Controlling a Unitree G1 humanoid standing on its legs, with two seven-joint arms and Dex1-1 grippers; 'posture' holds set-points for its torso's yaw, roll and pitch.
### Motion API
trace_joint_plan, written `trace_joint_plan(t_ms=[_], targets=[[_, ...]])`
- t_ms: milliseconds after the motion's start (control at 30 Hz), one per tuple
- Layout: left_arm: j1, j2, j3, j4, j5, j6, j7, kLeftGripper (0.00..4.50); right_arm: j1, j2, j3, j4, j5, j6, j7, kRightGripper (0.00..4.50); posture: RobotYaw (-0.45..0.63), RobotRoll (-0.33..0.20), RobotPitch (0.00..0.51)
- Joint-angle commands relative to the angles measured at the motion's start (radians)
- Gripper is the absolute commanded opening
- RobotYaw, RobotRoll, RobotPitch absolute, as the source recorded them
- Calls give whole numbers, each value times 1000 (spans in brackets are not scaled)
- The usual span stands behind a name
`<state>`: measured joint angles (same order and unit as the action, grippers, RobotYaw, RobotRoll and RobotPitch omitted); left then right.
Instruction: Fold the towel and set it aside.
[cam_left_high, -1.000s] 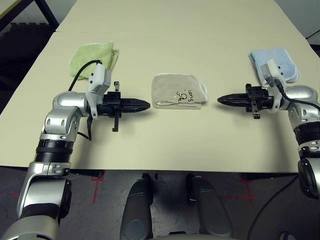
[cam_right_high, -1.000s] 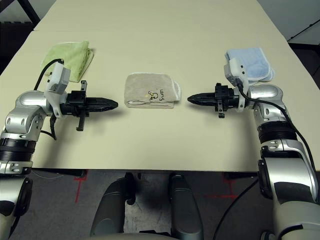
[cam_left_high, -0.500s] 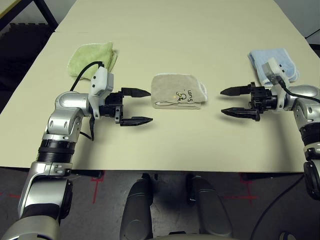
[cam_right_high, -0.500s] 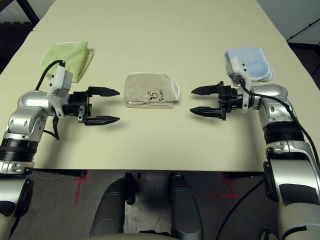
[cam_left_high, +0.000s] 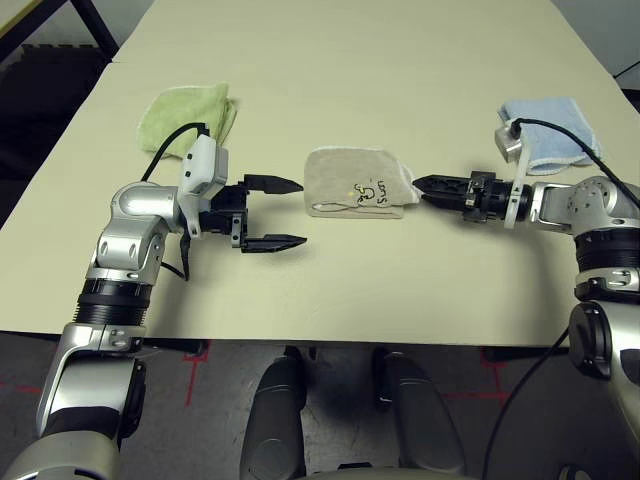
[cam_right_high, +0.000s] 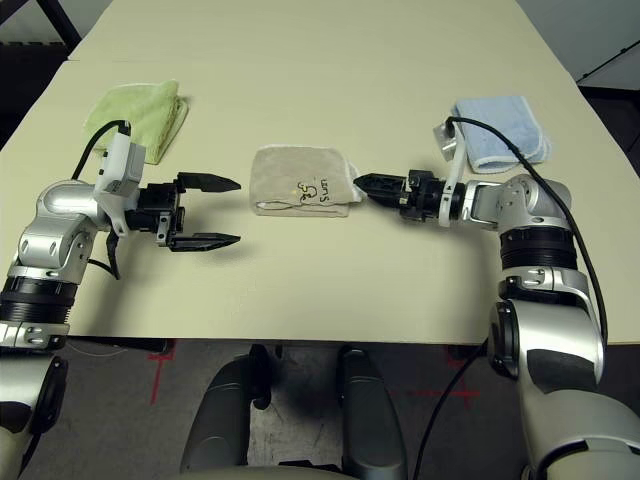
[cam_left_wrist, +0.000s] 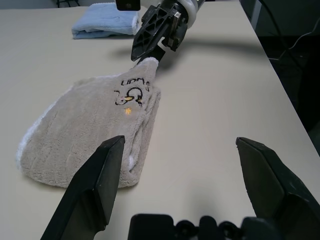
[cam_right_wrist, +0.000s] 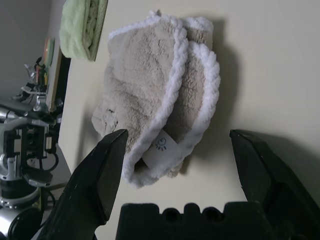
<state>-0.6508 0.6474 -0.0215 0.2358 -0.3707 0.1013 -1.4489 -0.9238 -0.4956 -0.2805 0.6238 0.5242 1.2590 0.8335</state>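
Both grippers (cam_left_high: 306, 214) (cam_right_wrist: 181, 132) have open jaws, the left's level, facing right.

Pale cream, smooth, flat worktop (cam_left_high: 330, 290): straight near edge; sides converging toward 12 o'clock; a thin seam crossing near the far end. Soft shadows on its surface.
Dark grey floor (cam_left_high: 330, 400): beyond the near edge, at 6 o'clock; red tape marks (cam_left_high: 191, 380) at 7 and 5 o'clock.
Dark metal frame with a pale top (cam_left_high: 93, 25): at 10 to 11 o'clock, beside the worktop.
Black mat with a notched edge (cam_left_high: 50, 85): at 10 o'clock, below the frame.
Plain grey surface (cam_left_high: 600, 30): at 1 o'clock, past the worktop.
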Motion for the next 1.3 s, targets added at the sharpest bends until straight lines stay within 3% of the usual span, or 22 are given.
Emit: trace_joint_plan(t_ms=[33,333,600,900,1000,1300], targets=[[18,6,-14,-53,-8,12,-1,4500,15,-8,-27,-17,22,43,-43,4458,-34,0,212],[13,4,-18,-61,-5,22,2,4500,46,85,-11,-56,52,70,-113,4458,-24,0,216],[13,7,-20,-75,-6,34,5,4500,-22,189,-22,50,36,-28,-168,4458,-11,0,217],[21,6,-18,-94,-5,44,15,4500,-76,203,-9,138,27,-102,-163,4458,-5,0,215],[23,7,-19,-95,-5,46,16,4500,-70,198,-6,132,32,-99,-158,3845,-9,0,214],[18,4,-25,-83,-1,42,12,4500,-47,182,-11,71,70,-45,-140,403,-22,0,210]])
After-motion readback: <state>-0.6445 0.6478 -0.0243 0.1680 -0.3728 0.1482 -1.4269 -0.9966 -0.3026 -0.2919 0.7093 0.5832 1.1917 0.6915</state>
